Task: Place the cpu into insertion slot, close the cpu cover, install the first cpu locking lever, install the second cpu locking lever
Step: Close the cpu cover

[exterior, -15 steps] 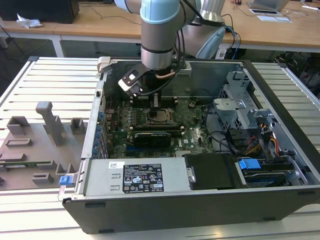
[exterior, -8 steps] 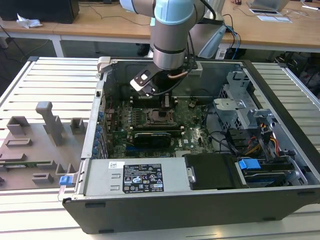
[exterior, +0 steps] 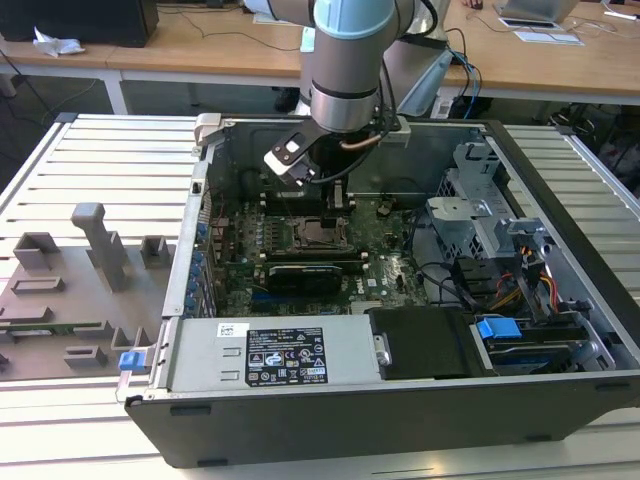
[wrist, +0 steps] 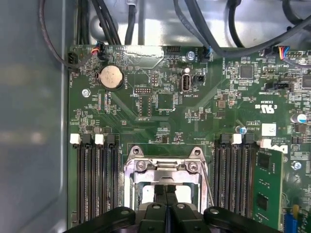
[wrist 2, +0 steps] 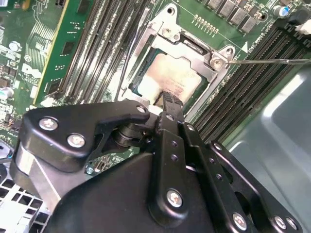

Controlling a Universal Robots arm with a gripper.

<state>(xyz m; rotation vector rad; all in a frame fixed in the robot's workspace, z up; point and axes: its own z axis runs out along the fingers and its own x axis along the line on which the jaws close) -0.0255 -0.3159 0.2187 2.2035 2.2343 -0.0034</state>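
The cpu [wrist 2: 167, 75], with its silver-grey top, lies in the insertion slot [exterior: 322, 236] on the green board. The cpu cover [wrist 2: 194, 52], a silver frame, lies flat around it; its hinge end shows in the first wrist view [wrist: 167, 166]. My gripper [wrist 2: 167, 98] is shut with nothing between its black fingers, and their tip is at the chip's near edge. From above, the gripper [wrist: 166, 190] stands over the socket's window. In the exterior view the gripper [exterior: 325, 212] hangs just above the socket. A thin wire locking lever [wrist 2: 272, 61] sticks out sideways over the memory slots.
Long black memory slots [wrist: 95, 184] flank the socket, with a green memory card [wrist: 266, 187] in one. Cables [wrist: 116, 19] run along the case wall. A power supply [exterior: 270, 352] and drive cage [exterior: 480, 215] fill the case. Grey fixture blocks [exterior: 95, 255] stand on the exterior view's left.
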